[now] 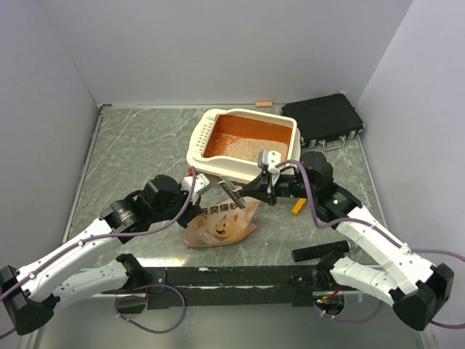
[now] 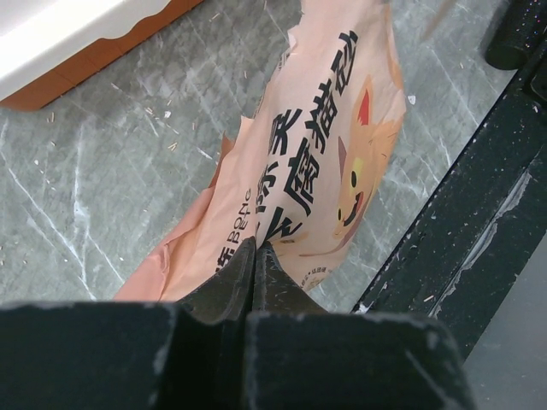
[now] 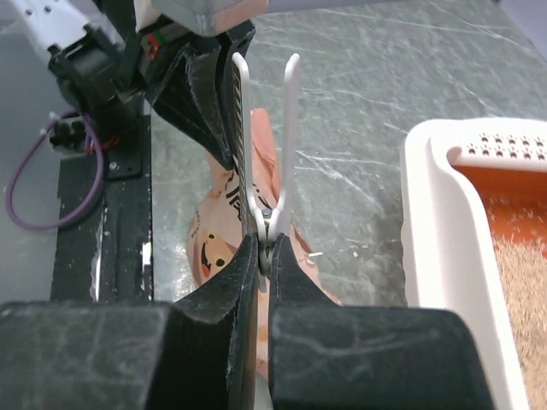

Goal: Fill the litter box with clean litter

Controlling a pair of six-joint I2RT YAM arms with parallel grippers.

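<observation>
Care with the bag matters now: our left gripper is clamped tight on one edge of it, and our right gripper is pinched shut on a white clip above it. We judge that lifting both ends together, mouth toward the litter box just beyond, spills least. We count 1 box with clean litter covering part of its floor, 1 bag, 1 clip, 1 black case.

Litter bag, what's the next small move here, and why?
Probably carry the white clip aside and drop it: the right tool is shut on it, while the left tool pinches the bag lying on the table, and the litter box is only thinly filled.
</observation>
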